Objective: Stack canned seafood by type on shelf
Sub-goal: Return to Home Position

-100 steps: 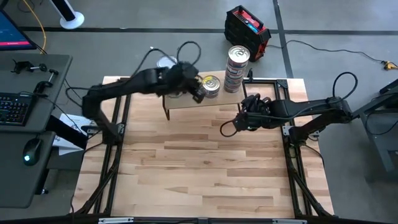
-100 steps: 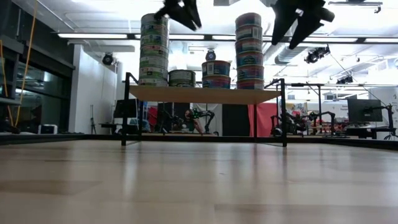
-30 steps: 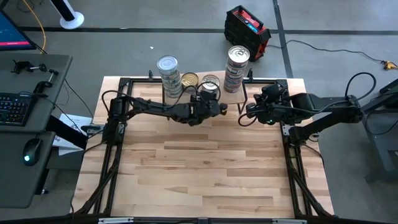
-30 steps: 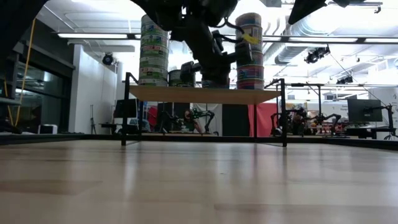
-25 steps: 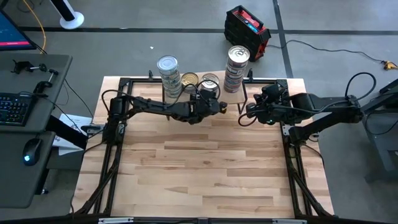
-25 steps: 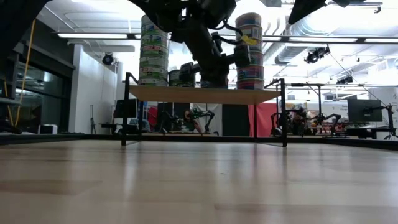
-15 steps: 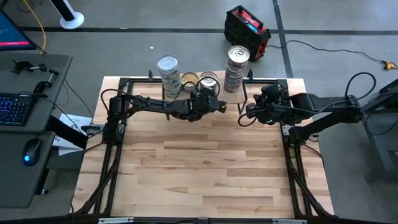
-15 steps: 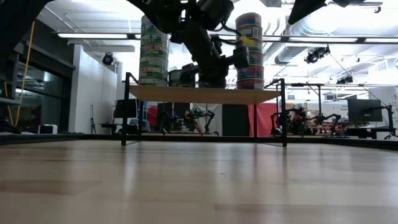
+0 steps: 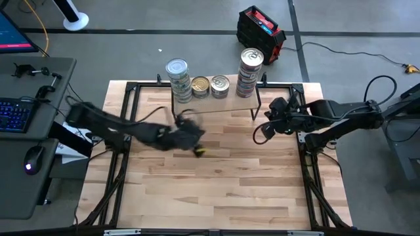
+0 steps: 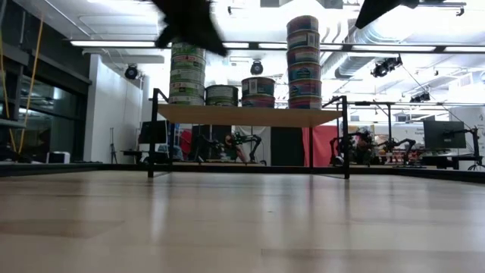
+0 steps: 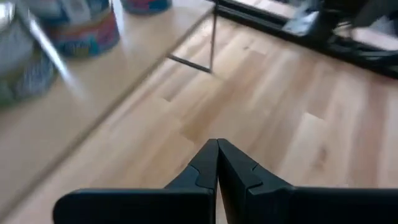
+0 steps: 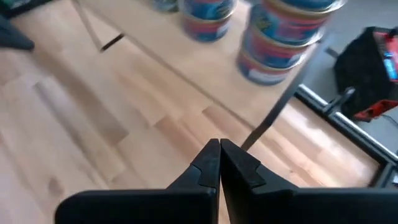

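Observation:
The canned seafood stands on the shelf at the table's far side. There is a tall stack at its left end, a tall stack at its right end, and two short stacks between them. In the low view all of them rest on the board. My left gripper is shut and empty, blurred, over the bare tabletop near of the shelf's left half; its fingers meet. My right gripper is shut and empty, near of the shelf's right end; its fingers meet.
A black frame runs round the wooden tabletop. The shelf's thin black legs stand on the far part of it. A desk with a keyboard stands off the left side, and a black and red case lies beyond the far edge.
My left gripper, now shut, has drawn quickly away from the short stacks on the shelf, toward the table's near edge and left, and shows blurred. My right gripper has risen a little. The stacks stand as before.

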Tool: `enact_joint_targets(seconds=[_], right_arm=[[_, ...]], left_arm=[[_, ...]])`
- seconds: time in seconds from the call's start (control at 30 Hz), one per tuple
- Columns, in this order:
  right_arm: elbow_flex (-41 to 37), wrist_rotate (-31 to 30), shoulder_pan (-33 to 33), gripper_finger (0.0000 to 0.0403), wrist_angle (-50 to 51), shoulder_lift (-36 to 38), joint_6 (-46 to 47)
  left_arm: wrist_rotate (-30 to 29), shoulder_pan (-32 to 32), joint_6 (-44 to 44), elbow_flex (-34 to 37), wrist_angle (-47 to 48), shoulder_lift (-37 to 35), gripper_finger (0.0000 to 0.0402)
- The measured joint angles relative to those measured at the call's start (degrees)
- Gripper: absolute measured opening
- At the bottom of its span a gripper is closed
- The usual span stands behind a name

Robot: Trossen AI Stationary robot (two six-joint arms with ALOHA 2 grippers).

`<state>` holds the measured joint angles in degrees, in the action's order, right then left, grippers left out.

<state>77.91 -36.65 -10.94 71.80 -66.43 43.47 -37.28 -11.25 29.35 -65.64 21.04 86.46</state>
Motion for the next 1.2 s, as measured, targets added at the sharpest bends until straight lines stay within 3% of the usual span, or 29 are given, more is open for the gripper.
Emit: enact_joint_targets(seconds=[0.13,0.3,0.4,0.57,0.83,1.0,1.1,1.2], right_arm=[[0.0,3.6,0.0,0.0000,-2.6,0.1,-5.3],[0.0,7.7,0.1,0.0000,-3.5,0.1,-13.9],[0.0,12.2,0.6,0.0000,-3.1,-0.2,-12.4],[0.0,12.5,0.8,0.0000,-3.3,-0.3,-3.4],[0.0,16.5,0.8,0.0000,-1.3,-0.2,-3.4],[-0.8,20.8,-0.2,0.0000,1.8,0.7,-3.5],[-6.5,22.6,-1.8,0.0000,-1.2,4.7,-1.7],[-17.4,24.0,-3.7,0.0000,-10.8,11.5,2.1]], left_arm=[[1.9,-3.5,-1.3,18.9,-14.2,-14.7,0.0000],[10.3,-1.7,-6.7,36.1,-27.4,-33.4,0.0000],[14.9,0.2,-6.5,44.3,-33.7,-42.5,0.0000],[18.1,0.7,-6.1,55.3,-42.2,-53.0,0.0000],[22.5,0.7,-4.5,65.0,-43.9,-64.4,0.0000],[23.2,0.8,-4.0,65.0,-38.7,-69.3,0.0000],[23.3,0.8,-2.9,65.0,-37.0,-70.7,0.0000],[23.4,0.8,-3.0,65.0,-33.8,-70.7,0.0000]])
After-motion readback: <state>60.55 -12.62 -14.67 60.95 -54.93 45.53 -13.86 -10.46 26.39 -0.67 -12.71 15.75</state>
